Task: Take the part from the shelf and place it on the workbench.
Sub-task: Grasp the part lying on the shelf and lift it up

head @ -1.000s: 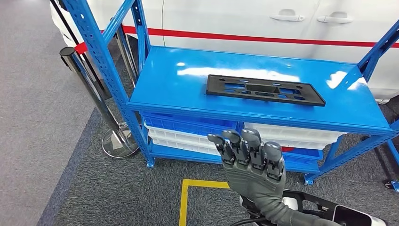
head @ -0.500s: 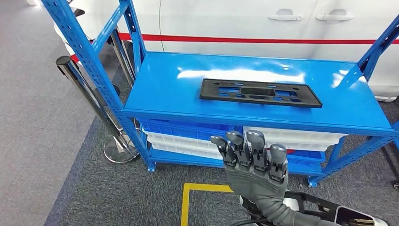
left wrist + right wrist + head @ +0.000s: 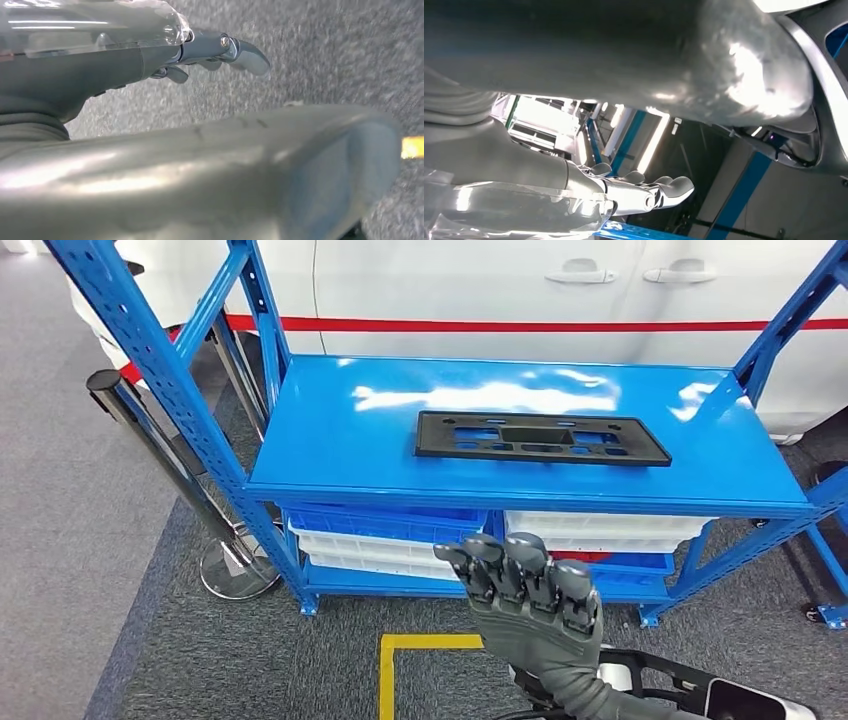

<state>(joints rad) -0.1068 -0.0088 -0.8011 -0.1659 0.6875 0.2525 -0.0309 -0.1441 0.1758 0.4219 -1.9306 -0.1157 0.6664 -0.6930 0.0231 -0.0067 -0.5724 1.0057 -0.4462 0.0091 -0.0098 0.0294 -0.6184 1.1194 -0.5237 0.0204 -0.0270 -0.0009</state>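
Note:
The part (image 3: 541,437) is a flat black rectangular plate with cut-outs, lying on the top board of the blue shelf (image 3: 340,440), a little right of its middle. My right hand (image 3: 528,605) is raised in front of the shelf, below and nearer than the part and well apart from it. Its fingers point up side by side and hold nothing. The right wrist view shows the right hand (image 3: 624,192) stretched out and empty. My left hand (image 3: 150,60) hangs over grey carpet, fingers extended, holding nothing.
White and blue bins (image 3: 600,530) fill the lower shelf level. Blue uprights (image 3: 160,370) frame the shelf on both sides. A chrome stanchion (image 3: 150,440) stands to its left, and a white car (image 3: 450,280) is close behind. Yellow floor tape (image 3: 420,660) marks the carpet before the shelf.
The whole picture has shifted as the camera moved, bringing the shelf slightly lower and leftward in view. The part lies as before, and my right hand stays raised and empty.

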